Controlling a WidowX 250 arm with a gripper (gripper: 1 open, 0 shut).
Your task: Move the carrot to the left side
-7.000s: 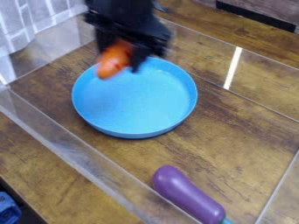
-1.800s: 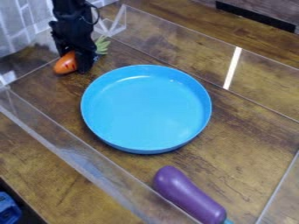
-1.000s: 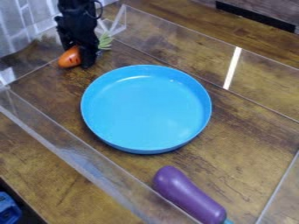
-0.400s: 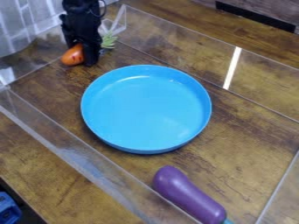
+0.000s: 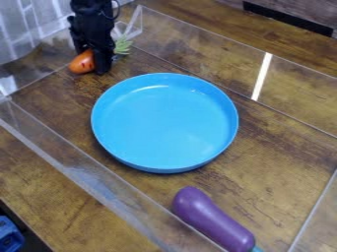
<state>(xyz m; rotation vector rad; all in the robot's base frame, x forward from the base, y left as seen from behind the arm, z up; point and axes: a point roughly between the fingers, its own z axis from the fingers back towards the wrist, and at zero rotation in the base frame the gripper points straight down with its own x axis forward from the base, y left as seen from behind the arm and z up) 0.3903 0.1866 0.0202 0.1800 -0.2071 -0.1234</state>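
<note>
The small orange carrot (image 5: 82,64) lies low at the table's far left corner, left of the blue plate (image 5: 165,120). Its light green leafy top (image 5: 122,44) sticks out to the right behind the black gripper (image 5: 93,61). The gripper points steeply down and its fingers are closed around the carrot's middle, hiding that part. Only the orange end shows left of the fingers. Whether the carrot rests on the wood or hangs just above it, I cannot tell.
The round blue plate fills the middle of the wooden table. A purple toy eggplant (image 5: 211,220) lies at the front right. Clear plastic walls (image 5: 79,182) fence in the work area, close to the gripper on the left and at the back.
Since the earliest frame the gripper has carried the carrot from over the plate's back rim to the far left corner and lowered it. Over the last second nothing has moved.
</note>
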